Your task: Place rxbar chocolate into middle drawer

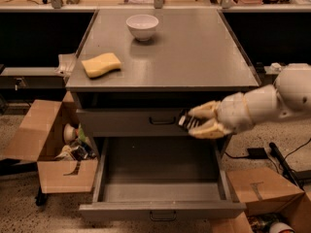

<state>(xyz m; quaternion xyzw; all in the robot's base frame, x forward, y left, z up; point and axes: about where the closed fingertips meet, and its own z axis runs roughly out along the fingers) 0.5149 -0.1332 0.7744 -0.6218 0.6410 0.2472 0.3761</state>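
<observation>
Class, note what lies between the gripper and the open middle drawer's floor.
Nothing: the camera view shows the gripper, shut on the rxbar chocolate, above the middle drawer at its right rear, only air between.

White bulbous arm (272, 101); cream two-finger claw (191, 122) mid-right

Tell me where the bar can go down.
The whole floor of the open drawer is bare. On the top, everything right of the sponge and bowl is free. The pincer, holding the bar, hangs over the drawer's right rear corner.

One bowl (142, 26), one sponge (101, 64), one snack bar (184, 120), one open drawer (160, 210), one shut drawer (124, 123), two boxes (46, 144) (265, 192). One gripper (193, 124) is in front of the shut drawer.
</observation>
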